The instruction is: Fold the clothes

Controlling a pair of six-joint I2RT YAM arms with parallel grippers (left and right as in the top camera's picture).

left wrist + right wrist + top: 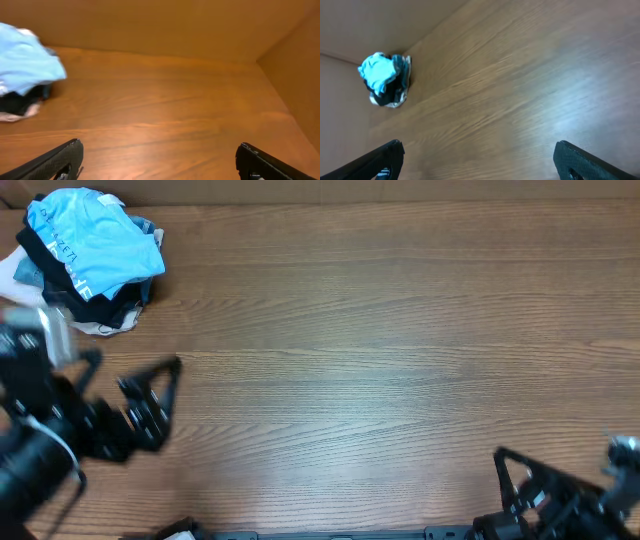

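Observation:
The clothes, a light sky-blue shirt (95,235) with white lettering, lie crumpled on top of a small pile at the table's far left corner. The shirt also shows at the left edge of the left wrist view (25,60) and small and far off in the right wrist view (379,71). My left gripper (168,398) hangs open in front of the pile and a little to its right, apart from it, with only bare wood between its fingers (159,147). By the front right edge, far from the shirt, my right gripper (505,485) is open and empty (479,145).
Under the shirt lie a black garment (95,305), a bit of denim (146,228) and white fabric (12,272). A brown wall (160,25) backs the wooden table (380,360) and turns along its right side.

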